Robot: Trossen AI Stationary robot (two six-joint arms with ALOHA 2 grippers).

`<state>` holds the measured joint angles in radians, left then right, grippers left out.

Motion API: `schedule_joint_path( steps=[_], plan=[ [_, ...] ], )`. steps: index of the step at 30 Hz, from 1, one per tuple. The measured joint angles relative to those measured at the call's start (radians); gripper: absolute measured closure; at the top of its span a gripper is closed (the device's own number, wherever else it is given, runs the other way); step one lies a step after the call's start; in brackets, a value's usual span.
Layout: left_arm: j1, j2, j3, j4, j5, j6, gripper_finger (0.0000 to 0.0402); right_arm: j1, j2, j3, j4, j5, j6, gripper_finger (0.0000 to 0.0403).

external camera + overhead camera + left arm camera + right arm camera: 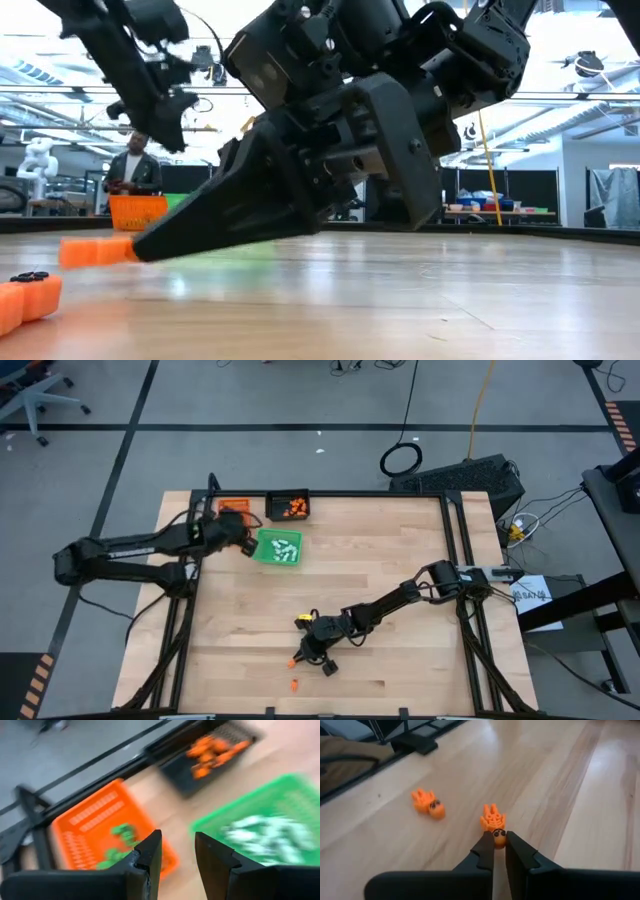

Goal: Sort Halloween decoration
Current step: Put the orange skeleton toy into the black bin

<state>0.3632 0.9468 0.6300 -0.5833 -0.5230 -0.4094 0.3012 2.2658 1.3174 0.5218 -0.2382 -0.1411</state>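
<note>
Two small orange Halloween decoration pieces lie on the wooden table near its front edge. My right gripper (pixel 499 846) is shut on one orange piece (pixel 493 822). The other orange piece (pixel 428 803) lies flat on the wood close by, also seen in the high view (pixel 294 685). My left gripper (pixel 177 855) hovers open and holds nothing at the far left, above the gap between the orange tray (pixel 95 817), which holds green pieces, and the green tray (pixel 280 800), which holds white pieces. The black tray (pixel 172 762) holds orange pieces. My right gripper pinches the orange piece's head end, the end with the dark eyes (pixel 499 834), between its two fingertips. The fingers slant down from the table's right side. The rest of the piece sticks out beyond the fingertips, low over the wood; whether it rests there I cannot tell.
The three trays stand together at the table's far left: orange tray (pixel 232 507), black tray (pixel 288 506), green tray (pixel 278 548). Bare wood lies between them and my right gripper (pixel 308 652). A person (pixel 132 170) stands in the room beyond the table.
</note>
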Motion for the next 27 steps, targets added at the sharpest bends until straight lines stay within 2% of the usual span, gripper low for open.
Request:
schedule_joint_path(
  steps=[5,10,14,19,23,27],
  plan=[
    [-0.188,-0.080,0.000,0.001,0.000,-0.043,0.0287,0.000,-0.011,0.000,-0.020,0.002,0.001,0.0394],
    [-0.380,-0.084,0.001,0.002,-0.018,-0.107,0.0287,-0.001,-0.065,0.000,-0.082,0.004,-0.001,0.0394],
    [-0.546,-0.073,0.001,0.022,-0.095,-0.161,0.0287,-0.001,-0.134,0.000,-0.195,0.019,-0.010,0.0394],
    [-0.753,-0.058,0.001,0.110,-0.205,-0.162,0.0287,0.012,-0.247,0.001,-0.407,0.119,-0.036,0.0394],
    [-0.888,-0.023,0.001,0.157,-0.289,-0.163,0.0287,0.024,-0.342,0.000,-0.537,0.144,-0.035,0.0394],
    [-0.993,0.038,0.001,0.207,-0.321,-0.196,0.0287,0.045,-0.440,0.001,-0.652,0.189,-0.006,0.0394]
  ],
)
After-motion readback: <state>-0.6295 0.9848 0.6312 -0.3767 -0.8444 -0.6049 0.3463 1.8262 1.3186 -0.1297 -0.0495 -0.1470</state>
